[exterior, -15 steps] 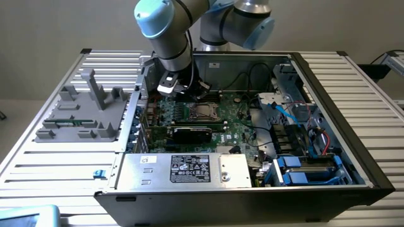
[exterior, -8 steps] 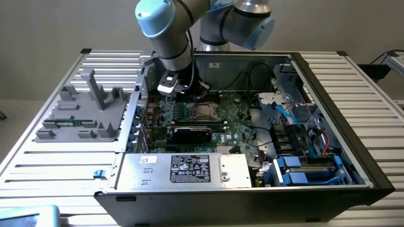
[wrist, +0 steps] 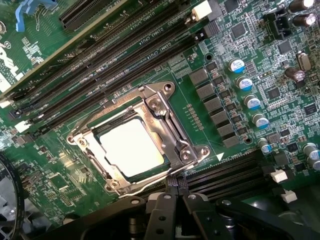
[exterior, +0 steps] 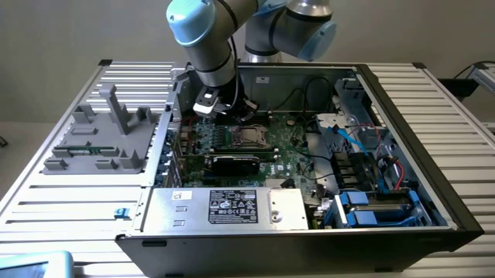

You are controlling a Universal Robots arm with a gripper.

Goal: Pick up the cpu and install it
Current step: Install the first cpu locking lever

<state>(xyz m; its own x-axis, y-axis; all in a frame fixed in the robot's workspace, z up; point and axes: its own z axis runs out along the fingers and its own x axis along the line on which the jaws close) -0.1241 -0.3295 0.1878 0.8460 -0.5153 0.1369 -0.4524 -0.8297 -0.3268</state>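
Nearest the wrist camera, the gripper point(wrist: 175, 188) is seen with its two dark fingertips point(wrist: 170, 187) pressed together and nothing held between them. The tips are placed just at one edge of the socket point(wrist: 165, 112), over the metal frame's rim; whether the frame is touched cannot be told.

The cpu point(wrist: 132, 147) is found lying flat inside the socket, its pale shiny top showing through the opening of the metal frame, which surrounds it on all sides. It is set apart from the fingertips by the frame's rim and is not gripped.

Long black memory slots point(wrist: 125, 60) are seen running just beside the socket, on the side away from the gripper, and more of them point(wrist: 235, 172) lie along the gripper's side of it. A row of small blue-topped capacitors point(wrist: 248, 95) stands near the socket on the green motherboard point(wrist: 235, 55).

In the exterior view the arm point(exterior: 210, 52) is seen reaching down into the open computer case point(exterior: 433, 168), with the wrist up behind the socket and to its left. A silver power supply point(exterior: 224, 205) lies in the case on the near side of the socket, and a grey tray point(exterior: 101, 142) rests outside the case, well apart from the socket towards the exterior view's left.
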